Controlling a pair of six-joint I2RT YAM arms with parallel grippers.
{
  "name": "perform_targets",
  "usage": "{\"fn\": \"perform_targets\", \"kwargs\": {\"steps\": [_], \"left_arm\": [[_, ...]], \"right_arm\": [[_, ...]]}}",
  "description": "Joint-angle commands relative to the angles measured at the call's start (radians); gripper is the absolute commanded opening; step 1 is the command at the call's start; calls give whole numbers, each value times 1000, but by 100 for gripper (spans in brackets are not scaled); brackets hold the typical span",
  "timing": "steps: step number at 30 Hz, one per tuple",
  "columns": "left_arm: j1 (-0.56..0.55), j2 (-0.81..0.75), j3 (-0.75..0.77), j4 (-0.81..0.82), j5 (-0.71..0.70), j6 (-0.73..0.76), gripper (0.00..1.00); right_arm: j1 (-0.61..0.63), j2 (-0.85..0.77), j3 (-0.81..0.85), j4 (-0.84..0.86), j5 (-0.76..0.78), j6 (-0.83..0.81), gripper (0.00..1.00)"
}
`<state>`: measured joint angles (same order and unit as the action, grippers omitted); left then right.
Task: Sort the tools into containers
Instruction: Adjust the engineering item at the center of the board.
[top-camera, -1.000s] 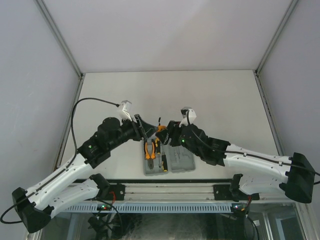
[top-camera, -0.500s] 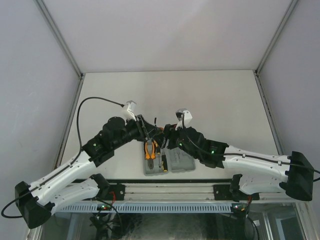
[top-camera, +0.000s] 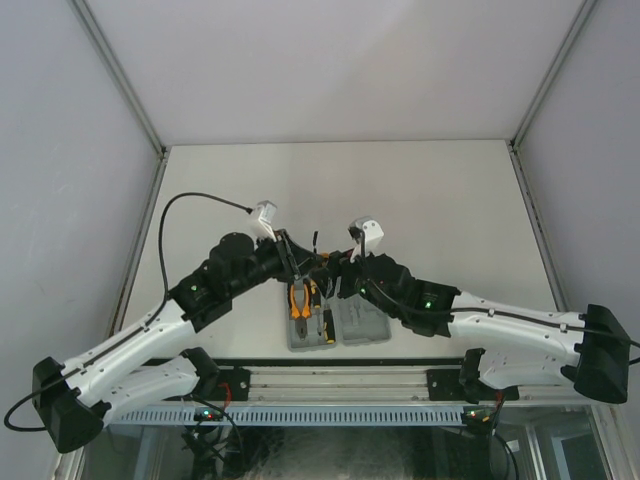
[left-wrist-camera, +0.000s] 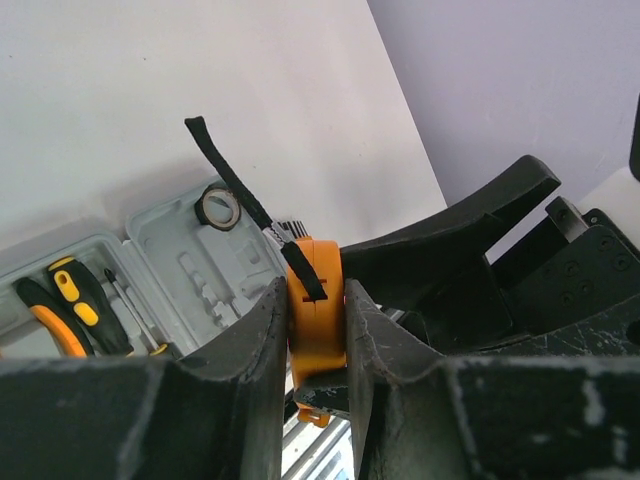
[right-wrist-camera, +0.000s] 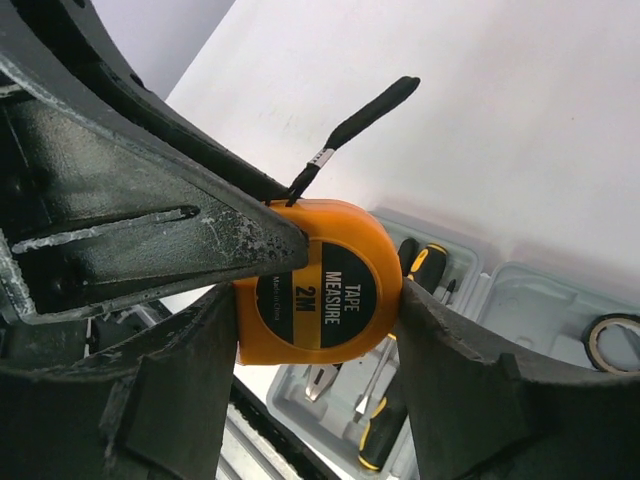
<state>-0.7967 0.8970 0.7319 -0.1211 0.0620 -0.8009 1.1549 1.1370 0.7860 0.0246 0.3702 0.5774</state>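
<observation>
The round orange tape measure (right-wrist-camera: 325, 285) hangs in the air above the open grey case (top-camera: 365, 325), its black strap (left-wrist-camera: 230, 170) sticking up. My right gripper (right-wrist-camera: 315, 300) is shut on its rim. My left gripper (left-wrist-camera: 316, 290) presses both flat faces of the tape measure (left-wrist-camera: 316, 335). The two grippers meet over the case's far edge, left gripper (top-camera: 308, 262) beside right gripper (top-camera: 332, 268). In the case's left half lie the orange-handled pliers (top-camera: 299, 300) and black-and-orange screwdrivers (left-wrist-camera: 75, 300). A small dark ring (left-wrist-camera: 217, 206) sits in the other half.
The case (left-wrist-camera: 190, 270) lies near the table's front edge, just beyond the rail that carries the arm bases. Both forearms slant in over it from left and right. White table stretches behind it to the back wall.
My left gripper has closed its jaws onto the tape measure's flat sides and edged right toward the right gripper. The right gripper's hold is unchanged.
</observation>
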Motion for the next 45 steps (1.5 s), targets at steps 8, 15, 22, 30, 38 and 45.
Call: {"fn": "perform_targets", "kwargs": {"steps": [8, 15, 22, 30, 38, 45], "left_arm": [[-18, 22, 29, -44, 68, 62, 0], [-18, 33, 49, -54, 147, 123, 0], [-18, 50, 79, -89, 215, 195, 0], [-18, 59, 65, -74, 254, 188, 0], [-18, 62, 76, -69, 282, 184, 0], [-18, 62, 78, -68, 307, 189, 0]], "right_arm": [[5, -175, -66, 13, -165, -235, 77], [3, -269, -130, -10, -249, -583, 74], [6, -333, -224, 73, -488, -983, 74], [17, -267, -224, 155, -487, -1012, 74], [51, -175, -213, 188, -408, -1022, 73], [49, -152, -209, 174, -374, -1039, 72]]}}
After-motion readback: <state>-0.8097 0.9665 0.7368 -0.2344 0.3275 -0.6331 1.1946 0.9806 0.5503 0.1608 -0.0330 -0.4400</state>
